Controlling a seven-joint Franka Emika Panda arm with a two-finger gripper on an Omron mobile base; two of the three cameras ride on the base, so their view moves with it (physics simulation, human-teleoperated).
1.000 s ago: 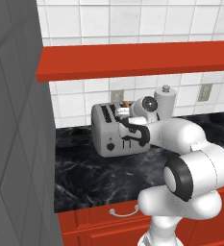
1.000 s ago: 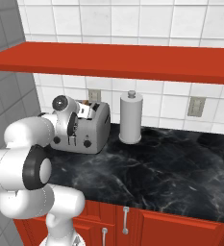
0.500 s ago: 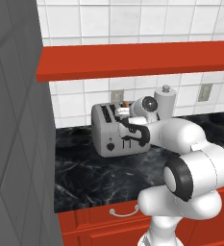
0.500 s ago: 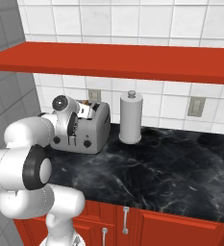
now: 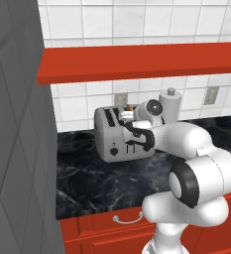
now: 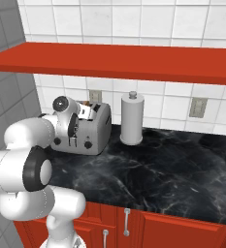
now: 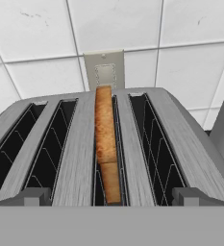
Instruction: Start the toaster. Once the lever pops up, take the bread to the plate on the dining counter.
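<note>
- Hand view looks down along the gripper (image 7: 111, 204) onto the top of the toaster (image 7: 75, 158), and the bread (image 7: 106, 139) stands on edge in the third slot from the left, its upper crust raised above the slot mouth.
- The two dark fingertips (image 7: 29, 197) stand wide apart at the bottom of that view, one on each side of the bread's slot with nothing between them. To my eye that is a hand lined up to straddle the slice, not one about to press a lever.
- From the left base view, the toaster (image 5: 118, 135) sits on the narrow black countertop (image 5: 92, 183) near the tiled wall, under the red shelf (image 5: 137, 62). The arm's wrist reaches in over its top, so the slice (image 5: 129, 107) shows only as a small brown sliver.
- From the right base view, the toaster (image 6: 88, 131) sits just left of a tall white canister (image 6: 132, 118), the two standing apart, and the front knobs face out towards the robot.
- The bread riding high suggests it is ready to lift out, though I cannot make out the levers' height for sure.
- The plate and dining counter lie elsewhere, so carrying the bread will likely need the base to drive.
</note>
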